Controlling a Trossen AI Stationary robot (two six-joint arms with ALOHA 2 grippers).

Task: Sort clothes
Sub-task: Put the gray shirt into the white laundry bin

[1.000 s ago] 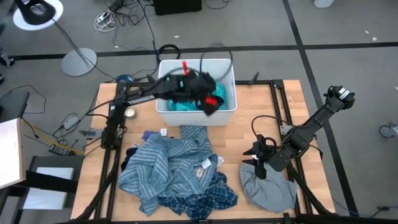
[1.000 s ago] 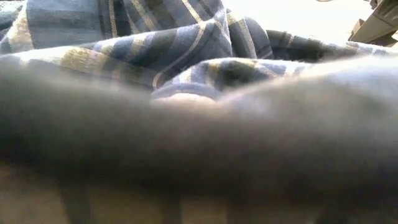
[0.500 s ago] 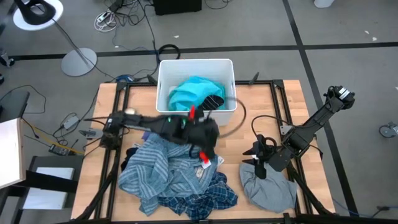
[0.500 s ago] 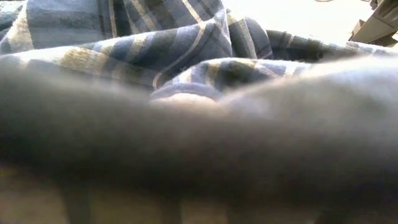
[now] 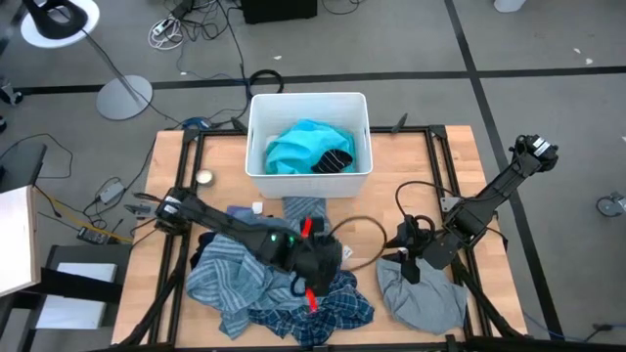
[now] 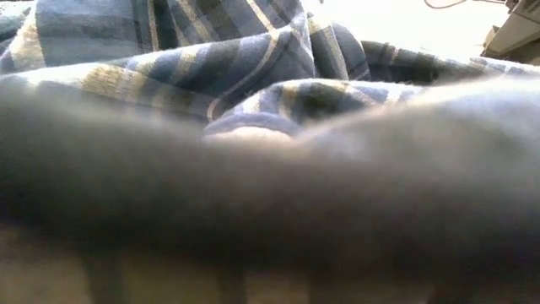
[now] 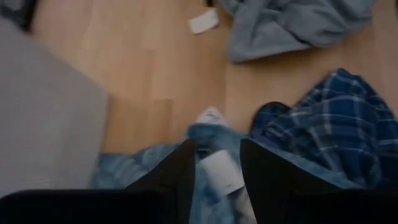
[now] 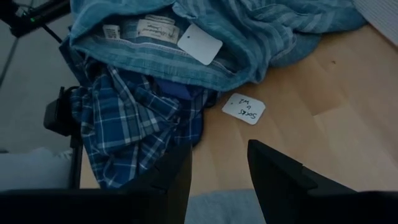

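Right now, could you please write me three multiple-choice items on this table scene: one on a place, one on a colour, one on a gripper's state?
1. Where is the turquoise garment?
A. in the white bin
B. on the floor
C. under the grey garment

2. What colours is the plaid shirt?
A. red and black
B. blue and white
C. green and yellow

3. How is the left gripper?
A. shut on a sock
B. out of view
C. open above the pile

Answers: 1 A, it lies inside the bin's walls. 2 B, the right wrist view shows those checks. 3 C, its fingers stand apart with nothing between them.
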